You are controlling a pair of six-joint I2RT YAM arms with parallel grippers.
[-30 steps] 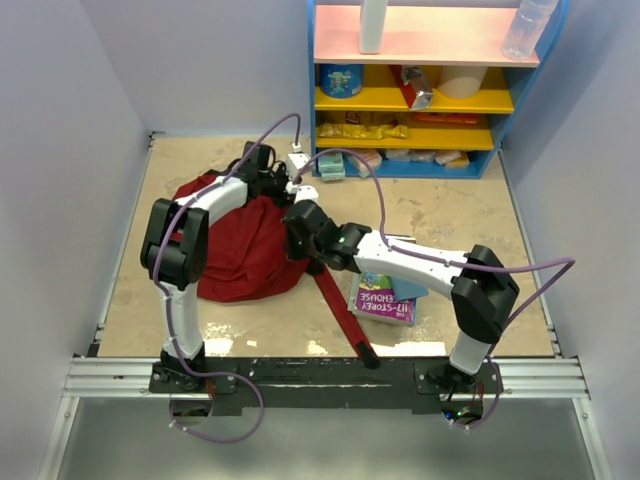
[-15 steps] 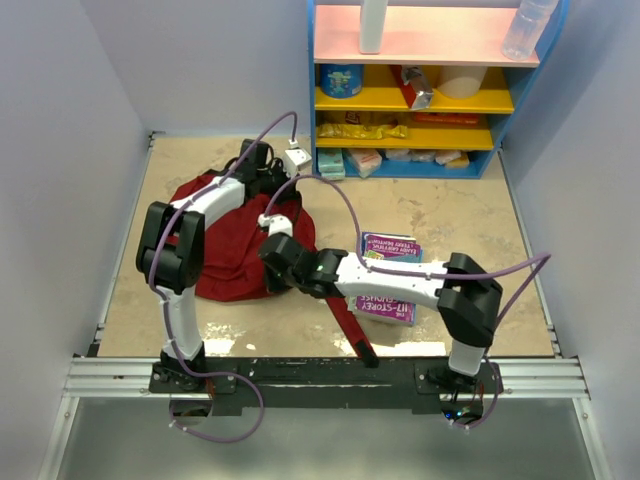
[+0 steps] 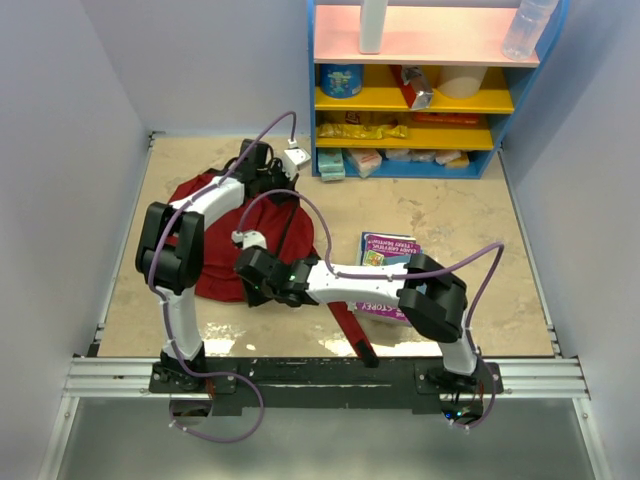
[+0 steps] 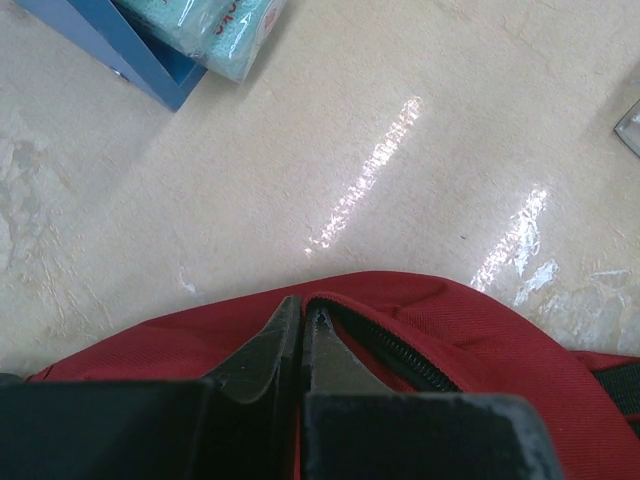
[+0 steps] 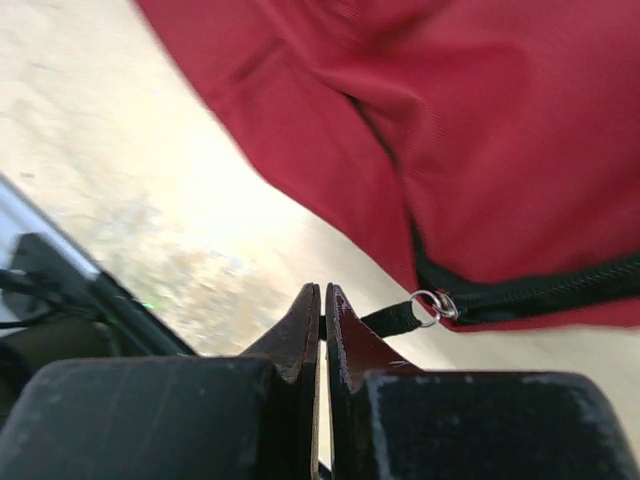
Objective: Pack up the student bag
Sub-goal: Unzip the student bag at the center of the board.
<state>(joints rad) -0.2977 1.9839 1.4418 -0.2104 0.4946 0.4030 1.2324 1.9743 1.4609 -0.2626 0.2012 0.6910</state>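
The student bag (image 3: pixel 222 250), dark red, lies on the left half of the floor. My left gripper (image 3: pixel 262 168) reaches over the bag to its far edge. In the left wrist view the left gripper (image 4: pixel 302 306) is shut on the red rim of the bag (image 4: pixel 480 340), beside the black zipper teeth (image 4: pixel 400 352). My right gripper (image 3: pixel 250 272) sits at the bag's near right side. In the right wrist view the right gripper (image 5: pixel 322 296) is shut on the black zipper pull (image 5: pixel 392 319). A metal ring (image 5: pixel 428 305) joins that pull to the zipper of the bag (image 5: pixel 480 120).
Books (image 3: pixel 388 262) lie stacked right of the bag. A long red strap (image 3: pixel 352 330) runs toward the near rail. A blue shelf unit (image 3: pixel 312 100) with packets and bottles stands at the back; the left wrist view shows the shelf's corner (image 4: pixel 150 72) and a teal packet (image 4: pixel 215 30).
My right arm has swung left and toward the near edge along the bag, keeping hold of the zipper pull, and has uncovered the books. The left gripper has stayed on the far rim.
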